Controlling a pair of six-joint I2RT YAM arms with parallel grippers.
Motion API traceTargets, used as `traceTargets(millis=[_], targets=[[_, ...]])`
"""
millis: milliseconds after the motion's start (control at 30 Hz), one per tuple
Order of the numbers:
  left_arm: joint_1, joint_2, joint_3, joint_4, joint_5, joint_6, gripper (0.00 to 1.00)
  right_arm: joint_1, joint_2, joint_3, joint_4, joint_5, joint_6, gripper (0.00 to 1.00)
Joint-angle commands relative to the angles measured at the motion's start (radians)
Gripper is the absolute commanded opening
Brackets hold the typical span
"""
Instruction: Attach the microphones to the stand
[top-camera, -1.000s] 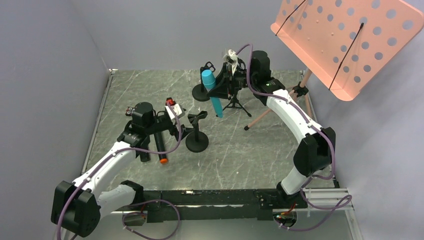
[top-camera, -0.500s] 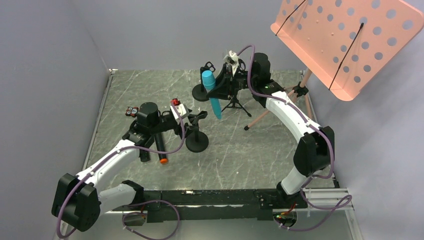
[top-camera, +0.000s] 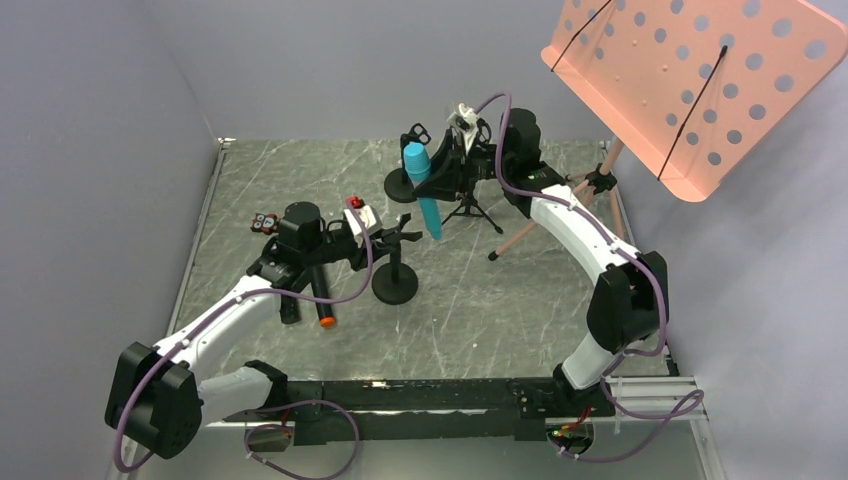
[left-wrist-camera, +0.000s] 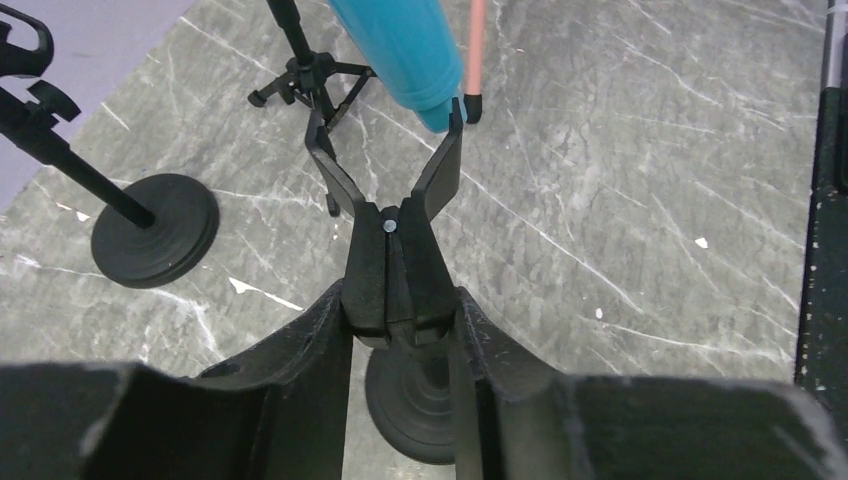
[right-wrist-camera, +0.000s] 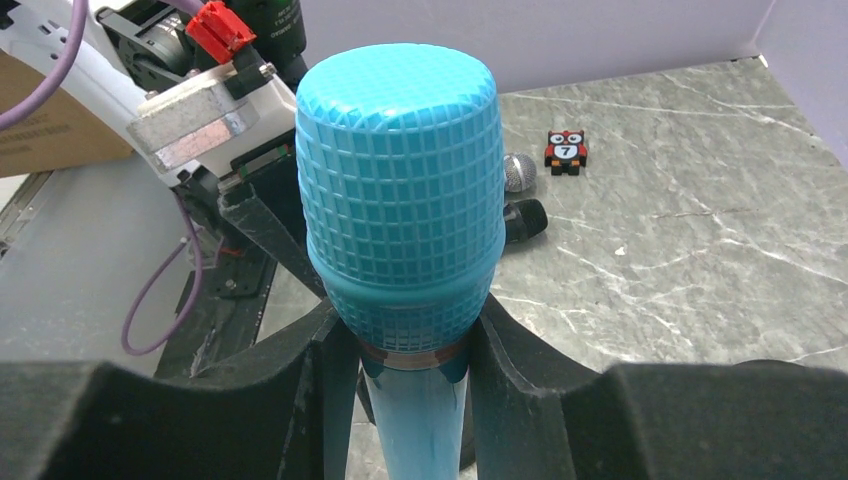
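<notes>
My left gripper (left-wrist-camera: 400, 300) is shut on the tail of the spring clip (left-wrist-camera: 385, 190) atop the near round-base stand (top-camera: 394, 285); the clip's prongs are spread apart. My right gripper (right-wrist-camera: 415, 340) is shut on the turquoise microphone (right-wrist-camera: 400, 190), gripping just below its head. That turquoise microphone (top-camera: 424, 190) hangs upright, its lower tip (left-wrist-camera: 415, 60) just above the spread prongs. The black microphone with an orange cap (top-camera: 321, 297) lies on the table beside the left arm. A silver mesh head (right-wrist-camera: 518, 172) shows on the table, half hidden behind the turquoise one.
A second round-base stand (top-camera: 404, 183) and a small tripod stand (top-camera: 472, 208) are at the back. A salmon perforated music stand (top-camera: 690, 80) leans in from the right on thin legs (top-camera: 520, 235). An owl tile (top-camera: 265, 222) lies at the left.
My left gripper has moved right onto the near stand's clip and closed from open onto its tail. The right arm, still holding the turquoise microphone, has barely shifted.
</notes>
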Motion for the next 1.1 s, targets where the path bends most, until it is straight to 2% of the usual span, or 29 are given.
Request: traceTargets(millis=[0,267,467,567,700,767,1067], targets=[[0.0,0.007,0.06,-0.036,0.019,0.03,0.23,0.003,0.006,-0.02,0.103,-0.041,0.006,0.0],[0.0,0.01,0.053,-0.045,0.045,0.023,0.22,0.032,0.064,-0.054,0.231,-0.086,0.04,0.01],[0.008,0.009,0.044,-0.045,0.069,0.01,0.2,0.036,0.116,-0.1,0.548,-0.147,0.235,0.01],[0.022,0.011,0.04,-0.041,0.086,-0.012,0.19,0.037,0.144,-0.171,0.863,-0.183,0.436,0.01],[0.039,0.003,0.014,-0.017,0.103,-0.045,0.19,0.039,0.201,-0.198,1.406,-0.212,0.877,0.02],[0.043,-0.003,-0.001,0.006,0.113,-0.065,0.18,0.04,0.245,-0.169,1.588,-0.221,1.031,0.02],[0.046,-0.011,-0.011,0.037,0.15,-0.116,0.18,0.074,0.251,-0.183,1.561,-0.209,0.968,0.02]])
